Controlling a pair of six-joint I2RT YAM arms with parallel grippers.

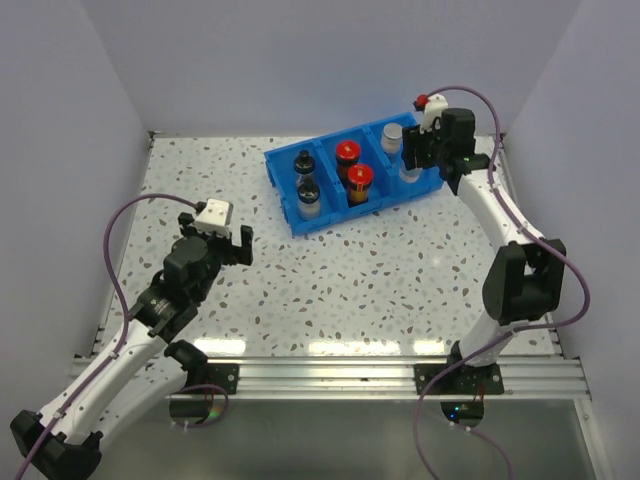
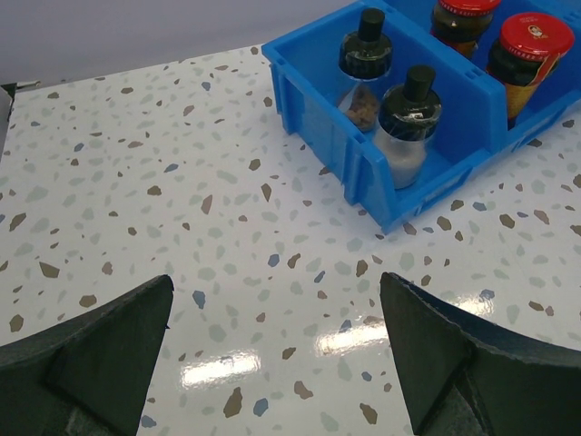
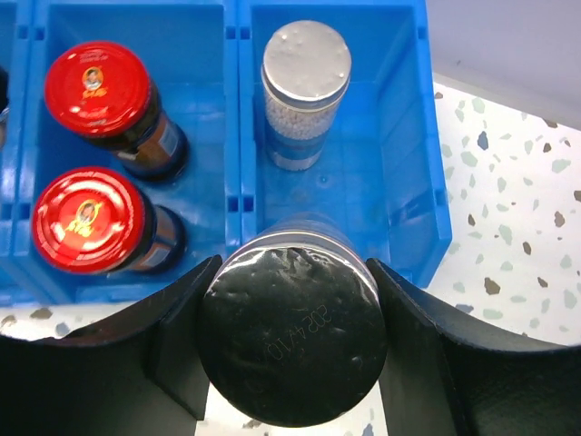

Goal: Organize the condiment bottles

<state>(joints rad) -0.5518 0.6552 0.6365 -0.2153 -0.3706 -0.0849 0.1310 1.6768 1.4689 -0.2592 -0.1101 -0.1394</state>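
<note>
Speckled white surface [image 1: 350, 270], lilac walls [image 1: 300, 60] | our left claw [image 2: 277, 304] stands wide open | right claw [image 3: 292, 295] grips silver-capped jar [image 3: 292, 359]

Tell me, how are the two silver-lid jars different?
The far jar stands free, while the near jar is squeezed in the right gripper. The far jar's lid shines bright, but the near jar's looks dark. Both are upright, at the bin's right compartment.

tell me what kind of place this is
Probably a robotics test cell, not a kitchen: plain walls box in a speckled tabletop, the left arm and right arm are bolted to a metal rail, and jars sit in a blue bin.
</note>
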